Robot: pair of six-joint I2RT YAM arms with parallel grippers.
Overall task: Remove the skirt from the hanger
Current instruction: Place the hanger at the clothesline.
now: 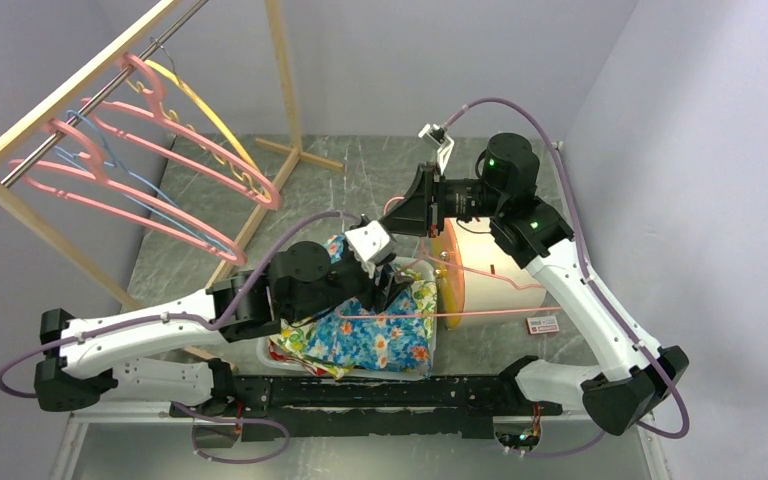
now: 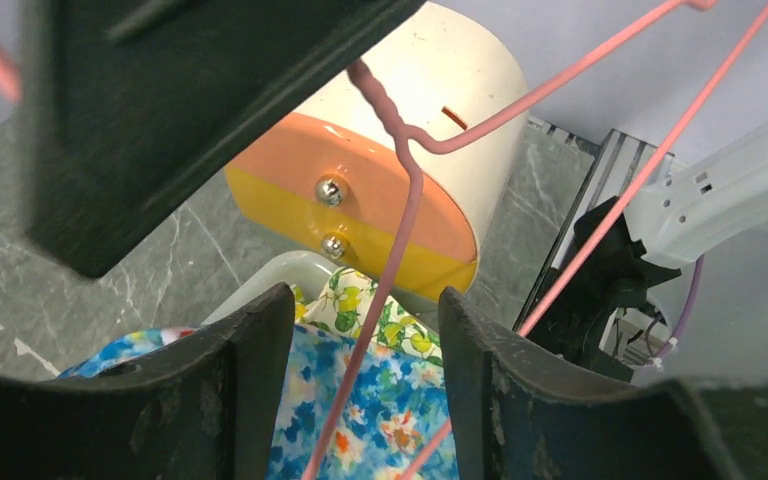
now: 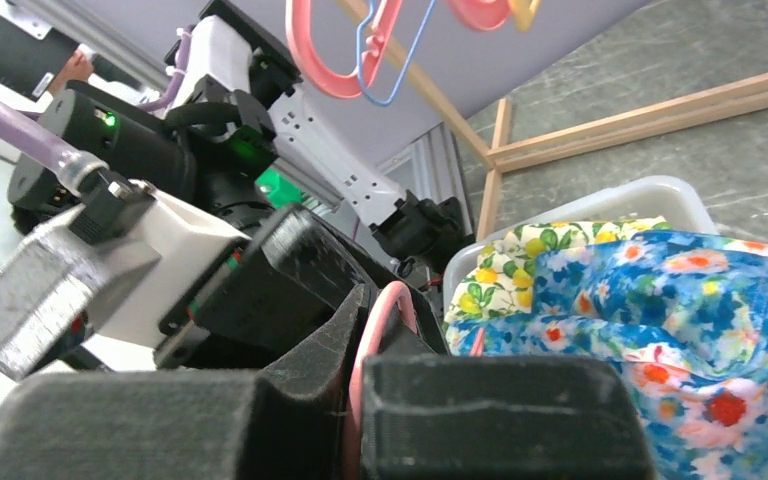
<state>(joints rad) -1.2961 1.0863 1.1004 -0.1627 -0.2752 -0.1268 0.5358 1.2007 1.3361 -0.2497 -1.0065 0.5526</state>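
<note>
The blue floral skirt lies bunched in a white bin, with the pink wire hanger over it. My right gripper is shut on the hanger's hook, seen pinched between its pads in the right wrist view. My left gripper hovers over the skirt with its jaws open. In the left wrist view the hanger wire runs between the jaws without touching them, and the skirt lies below. The skirt also shows in the right wrist view.
A lemon-print cloth lies in the same bin. A white cylinder with an orange and yellow end lies just to the right of the bin. A wooden rack with several pink hangers stands at the far left. A small card lies at the right.
</note>
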